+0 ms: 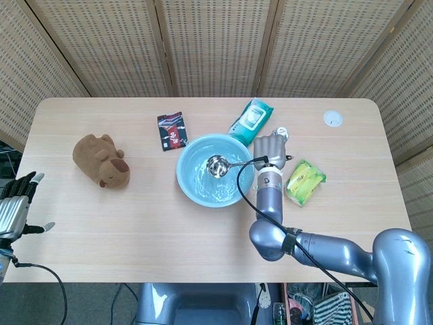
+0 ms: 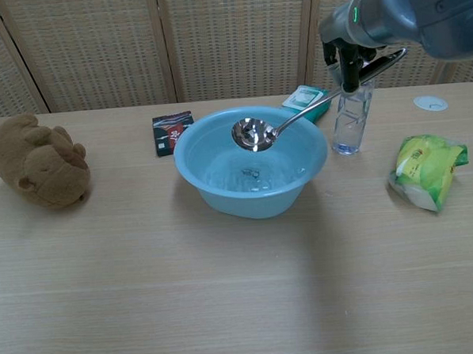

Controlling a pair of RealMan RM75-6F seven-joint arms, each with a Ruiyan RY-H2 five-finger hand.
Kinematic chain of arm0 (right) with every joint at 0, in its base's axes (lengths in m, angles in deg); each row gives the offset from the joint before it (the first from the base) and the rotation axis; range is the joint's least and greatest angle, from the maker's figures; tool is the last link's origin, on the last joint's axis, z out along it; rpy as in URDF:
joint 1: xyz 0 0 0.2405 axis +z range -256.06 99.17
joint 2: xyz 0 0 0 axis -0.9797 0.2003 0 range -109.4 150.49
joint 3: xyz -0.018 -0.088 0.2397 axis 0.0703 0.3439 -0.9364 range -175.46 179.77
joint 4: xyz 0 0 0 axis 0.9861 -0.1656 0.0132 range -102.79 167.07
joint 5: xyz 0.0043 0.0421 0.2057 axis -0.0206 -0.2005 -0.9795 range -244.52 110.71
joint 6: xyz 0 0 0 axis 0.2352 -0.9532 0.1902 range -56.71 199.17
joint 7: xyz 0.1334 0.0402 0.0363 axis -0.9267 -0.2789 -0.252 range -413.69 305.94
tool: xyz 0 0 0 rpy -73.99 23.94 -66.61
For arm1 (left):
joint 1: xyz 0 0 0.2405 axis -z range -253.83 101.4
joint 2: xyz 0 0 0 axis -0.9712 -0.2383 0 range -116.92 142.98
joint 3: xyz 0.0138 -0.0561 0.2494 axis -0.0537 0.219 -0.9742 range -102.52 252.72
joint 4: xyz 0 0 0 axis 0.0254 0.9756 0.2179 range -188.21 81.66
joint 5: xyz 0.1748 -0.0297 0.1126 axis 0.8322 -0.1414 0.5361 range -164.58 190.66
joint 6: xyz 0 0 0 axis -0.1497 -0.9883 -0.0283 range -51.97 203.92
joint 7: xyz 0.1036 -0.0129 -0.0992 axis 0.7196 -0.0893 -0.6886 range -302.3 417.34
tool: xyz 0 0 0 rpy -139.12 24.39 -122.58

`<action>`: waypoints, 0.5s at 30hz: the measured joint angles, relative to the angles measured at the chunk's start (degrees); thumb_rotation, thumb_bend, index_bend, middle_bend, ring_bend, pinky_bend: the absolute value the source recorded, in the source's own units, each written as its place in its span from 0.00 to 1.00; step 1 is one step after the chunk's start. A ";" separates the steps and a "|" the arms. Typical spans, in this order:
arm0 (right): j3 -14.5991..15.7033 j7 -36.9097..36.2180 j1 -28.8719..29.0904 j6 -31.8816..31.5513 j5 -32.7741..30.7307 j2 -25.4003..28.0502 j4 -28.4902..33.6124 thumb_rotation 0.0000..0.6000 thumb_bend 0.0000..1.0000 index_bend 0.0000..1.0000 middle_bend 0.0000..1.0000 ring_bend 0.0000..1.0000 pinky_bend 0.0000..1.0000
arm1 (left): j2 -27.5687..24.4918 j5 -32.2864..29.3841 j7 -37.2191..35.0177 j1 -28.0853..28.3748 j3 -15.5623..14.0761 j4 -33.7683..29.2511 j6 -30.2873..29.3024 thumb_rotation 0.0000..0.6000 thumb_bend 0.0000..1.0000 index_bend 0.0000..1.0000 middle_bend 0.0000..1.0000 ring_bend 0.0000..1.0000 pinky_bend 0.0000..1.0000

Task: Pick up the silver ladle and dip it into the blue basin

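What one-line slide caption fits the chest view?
Right robot hand holds the silver ladle above the blue basin.

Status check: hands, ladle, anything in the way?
Right hand holds ladle, scoop above basin. Left hand open, off table edge. Bottle close beside right hand.

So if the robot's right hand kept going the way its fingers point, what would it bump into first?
Probably the water bottle, right beyond the right hand; the green wipes pack lies further on. Depth is unclear.
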 measured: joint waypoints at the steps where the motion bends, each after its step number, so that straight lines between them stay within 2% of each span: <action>1: -0.39 0.78 0.47 -0.44 -1.71 0.33 0.09 1.00 0.86 0.69 0.91 0.88 1.00 | -0.01 -0.02 -0.06 0.02 -0.01 0.06 0.08 1.00 0.00 0.00 0.00 0.00 0.00; 10: -4.66 8.08 5.38 -1.96 -15.91 1.95 -3.33 1.00 0.87 0.69 0.91 0.88 1.00 | 0.17 -1.52 -0.17 0.80 0.20 1.12 1.90 1.00 0.00 0.00 0.00 0.00 0.00; 15: -6.57 10.13 7.51 -1.64 -19.88 2.19 -6.29 1.00 0.87 0.69 0.91 0.88 1.00 | 0.42 -2.39 0.15 1.18 0.28 1.55 2.56 1.00 0.00 0.00 0.00 0.00 0.00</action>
